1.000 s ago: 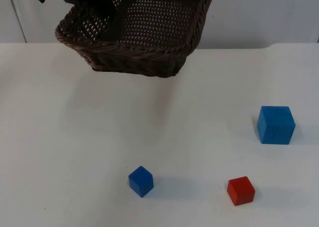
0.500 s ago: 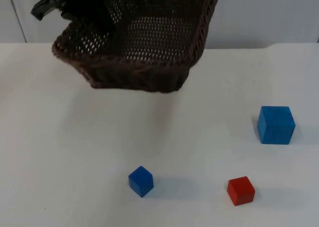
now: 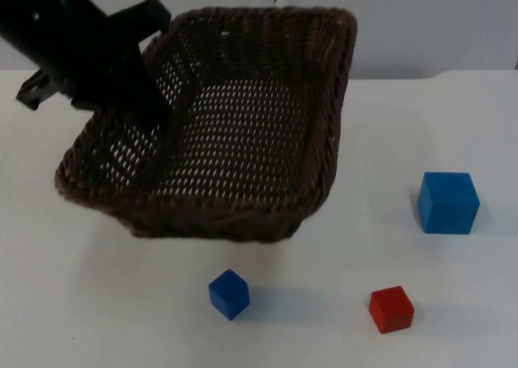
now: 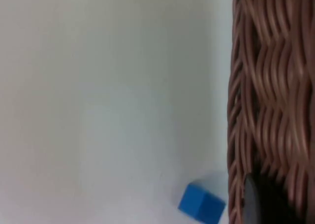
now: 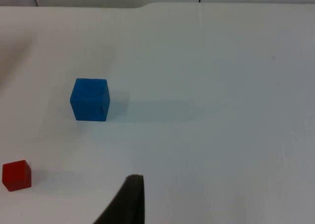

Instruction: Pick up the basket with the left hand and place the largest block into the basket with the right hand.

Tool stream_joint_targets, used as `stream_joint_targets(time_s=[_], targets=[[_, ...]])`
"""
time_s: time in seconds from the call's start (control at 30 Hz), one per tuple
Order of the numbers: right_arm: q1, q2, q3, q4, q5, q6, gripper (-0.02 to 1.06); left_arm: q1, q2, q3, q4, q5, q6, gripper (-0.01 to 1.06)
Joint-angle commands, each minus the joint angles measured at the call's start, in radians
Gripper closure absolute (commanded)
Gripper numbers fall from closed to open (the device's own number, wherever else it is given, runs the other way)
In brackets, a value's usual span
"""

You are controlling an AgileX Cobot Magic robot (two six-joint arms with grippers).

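Observation:
My left gripper (image 3: 152,111) is shut on the left rim of a dark brown wicker basket (image 3: 243,214). The basket hangs tilted above the table's middle with its open side facing up. Its woven wall (image 4: 268,101) shows close by in the left wrist view. The largest block, a blue cube (image 3: 447,202), sits on the table at the right, apart from the basket. The right wrist view has this cube (image 5: 89,99) well ahead of one black fingertip (image 5: 129,200) of my right gripper, which waits off to the right.
A small blue cube (image 3: 229,293) lies just in front of the basket's near edge and also appears in the left wrist view (image 4: 201,203). A small red cube (image 3: 391,309) sits front right, in the right wrist view too (image 5: 16,175).
My left arm has carried the basket from the back wall forward and lower over the table's middle. None of the cubes have moved.

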Motion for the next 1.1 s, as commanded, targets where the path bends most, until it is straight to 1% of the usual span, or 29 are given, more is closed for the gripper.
stream_joint_targets(time_s=[0.0,0.07,0.13,1.07], targets=[[-0.006,-0.003,0.006,0.001,-0.008,-0.001,-0.01,0.0,-0.048,0.058,-0.05,-0.044,0.019,1.05],[-0.006,-0.003,0.006,0.003,-0.008,-0.001,-0.01,0.0,-0.071,0.117,-0.05,-0.082,0.019,1.05],[-0.006,-0.003,0.006,0.003,-0.008,-0.001,-0.01,0.0,-0.081,0.144,-0.053,-0.1,0.019,1.05],[-0.006,-0.003,0.006,0.003,-0.008,-0.001,-0.01,0.0,-0.083,0.153,-0.042,-0.091,0.019,1.05]])
